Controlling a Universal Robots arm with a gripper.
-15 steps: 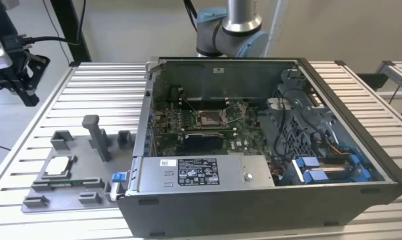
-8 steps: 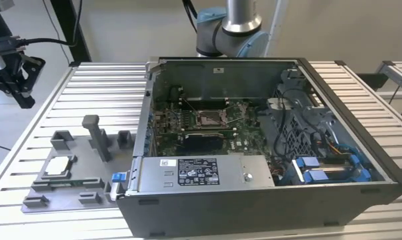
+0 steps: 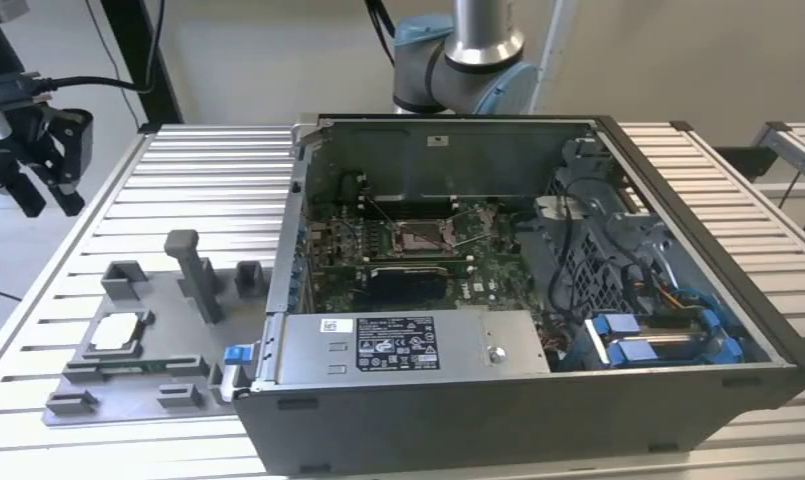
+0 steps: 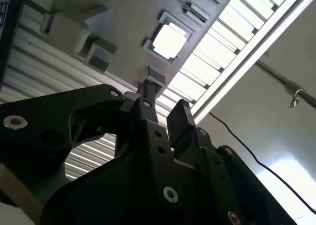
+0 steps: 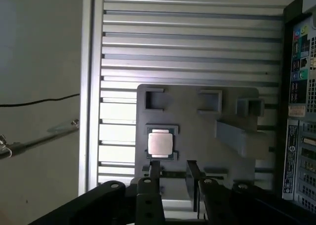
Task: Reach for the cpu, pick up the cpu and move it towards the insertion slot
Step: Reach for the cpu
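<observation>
First wrist view puts the question plainly: my gripper (image 5: 173,173) is parted to about the chip's width and holds nothing. The cpu (image 5: 160,143) lies beyond my fingertips (image 5: 154,171), flat in its square pocket on the grey fixture plate (image 5: 197,131). It sits more in line with one finger than with the middle of the gap. Being square, it has no long axis to favour, and its edges look parallel to the line between my fingers. In the exterior view I hang above the table, off the plate's far corner toward the exterior view's left and well apart from the chip, which rests in the plate's near part. The insertion slot (image 3: 420,236) lies past the plate's other side, to the exterior view's right, inside the open computer case (image 3: 536,400). I judge the reach barely begun.
</observation>
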